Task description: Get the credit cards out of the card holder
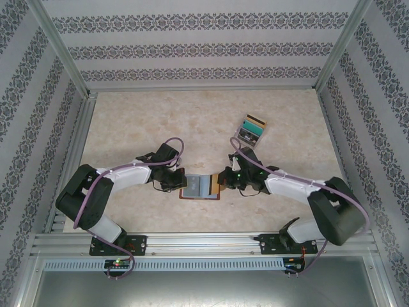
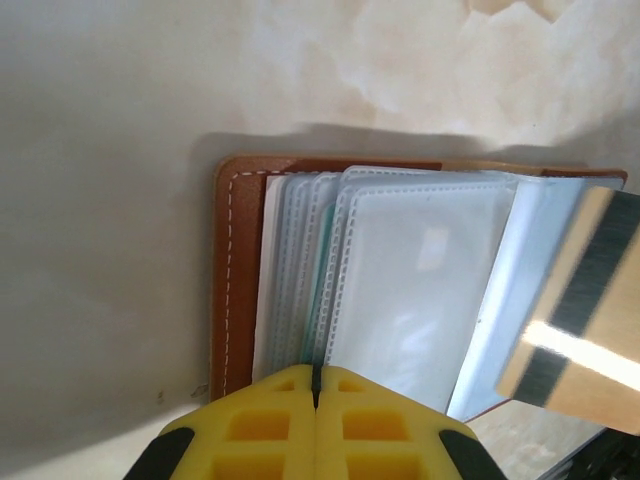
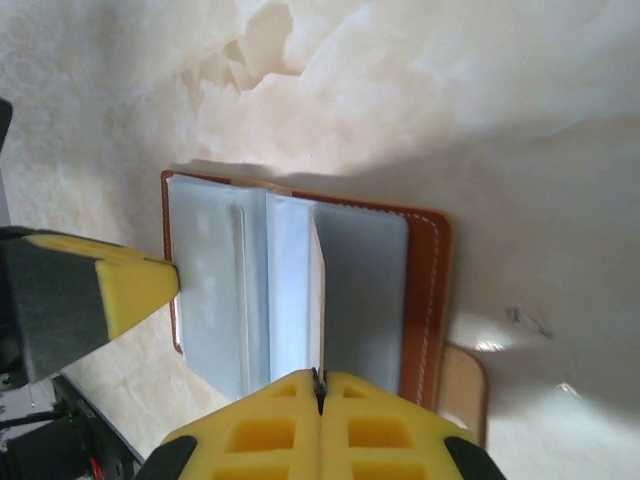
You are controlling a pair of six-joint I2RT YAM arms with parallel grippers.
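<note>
The card holder (image 1: 199,187) lies open on the table between both arms, brown leather (image 2: 228,280) framing pale blue-grey sleeves (image 2: 420,270). My left gripper (image 2: 317,372) is shut on the near edge of the sleeve pages at the wallet's left side (image 1: 179,183). On the wallet's other side, my right gripper (image 3: 320,378) is shut on a tan credit card with a dark stripe (image 2: 575,320). In the right wrist view that card (image 3: 318,290) stands edge-on above the sleeves. The snap tab (image 3: 462,390) sticks out on the right. Three credit cards, grey, teal and tan (image 1: 252,130), lie on the table at the back right.
The marble-patterned table (image 1: 147,121) is walled by patterned panels and metal posts. A metal rail (image 1: 204,242) runs along the near edge by the arm bases. My left gripper's finger (image 3: 130,290) shows at the left of the right wrist view.
</note>
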